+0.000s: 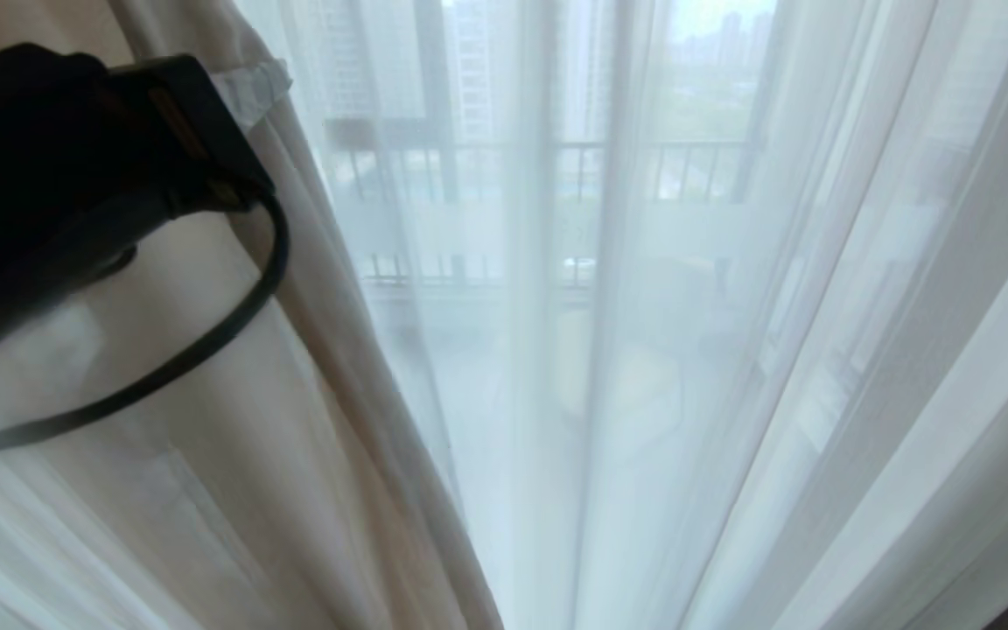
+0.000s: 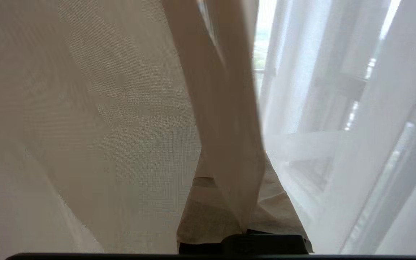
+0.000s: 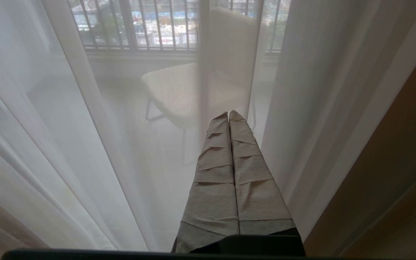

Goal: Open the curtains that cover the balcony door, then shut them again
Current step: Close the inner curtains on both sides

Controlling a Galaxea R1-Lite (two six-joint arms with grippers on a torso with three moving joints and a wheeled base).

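Curtains (image 1: pixel 644 350) hanging vertically, folds upright

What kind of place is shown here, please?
Probably a high-rise apartment or hotel room beside its balcony: floor-length sheer curtains hang before a barred railing, a chair stands outside, and tall buildings rise beyond.

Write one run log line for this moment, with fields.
left gripper: shut on cream-beige curtain | right gripper: shut, idle | sheer white curtain: covers balcony door
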